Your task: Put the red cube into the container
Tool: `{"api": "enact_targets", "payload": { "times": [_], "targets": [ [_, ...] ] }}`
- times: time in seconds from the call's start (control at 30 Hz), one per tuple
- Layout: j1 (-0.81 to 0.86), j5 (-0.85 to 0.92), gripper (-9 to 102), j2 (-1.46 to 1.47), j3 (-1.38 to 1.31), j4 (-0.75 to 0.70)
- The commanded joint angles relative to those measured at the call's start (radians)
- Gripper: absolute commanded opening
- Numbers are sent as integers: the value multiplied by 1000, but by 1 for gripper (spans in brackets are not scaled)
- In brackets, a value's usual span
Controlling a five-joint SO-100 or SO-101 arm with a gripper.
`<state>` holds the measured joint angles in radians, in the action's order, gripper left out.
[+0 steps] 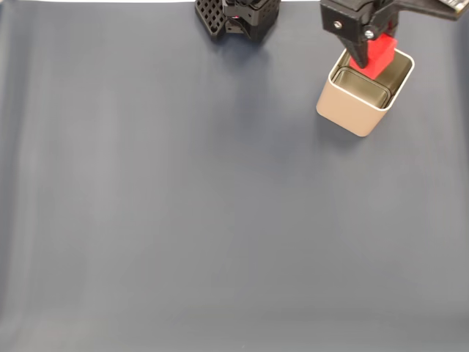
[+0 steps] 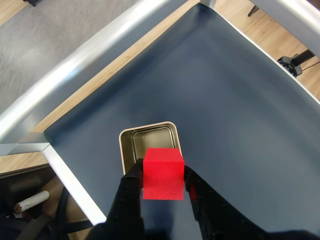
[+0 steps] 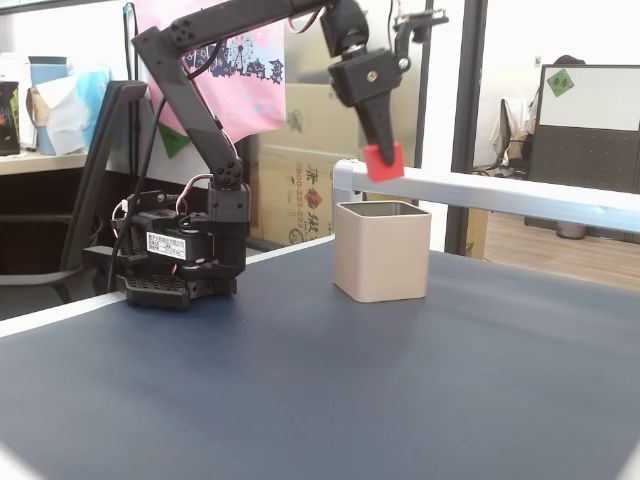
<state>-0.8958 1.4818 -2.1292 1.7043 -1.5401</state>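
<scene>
The dark blue-grey table mat spreads wide, and the black arm reaches up from its base and arches over toward the cream square tin. The tin stands upright on the mat, open side up, its shiny inside showing in the wrist view. The gripper hangs above the tin's opening, jaws clamped on the red cube, one black finger pressed to each side face. From the side, the cube sits at the fingertips, clear of the rim; whether it is centred over the opening is hard to judge.
</scene>
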Motion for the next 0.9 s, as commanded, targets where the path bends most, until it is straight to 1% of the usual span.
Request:
{"api": "enact_targets", "payload": {
  "times": [0.0,0.2,0.5,0.87],
  "targets": [
    [-18,-38,0,-54,18,34],
    [-37,-69,0,-49,38,74],
    [-41,-69,1,-35,40,84],
    [-46,-80,22,-17,35,101]
  ]
}}
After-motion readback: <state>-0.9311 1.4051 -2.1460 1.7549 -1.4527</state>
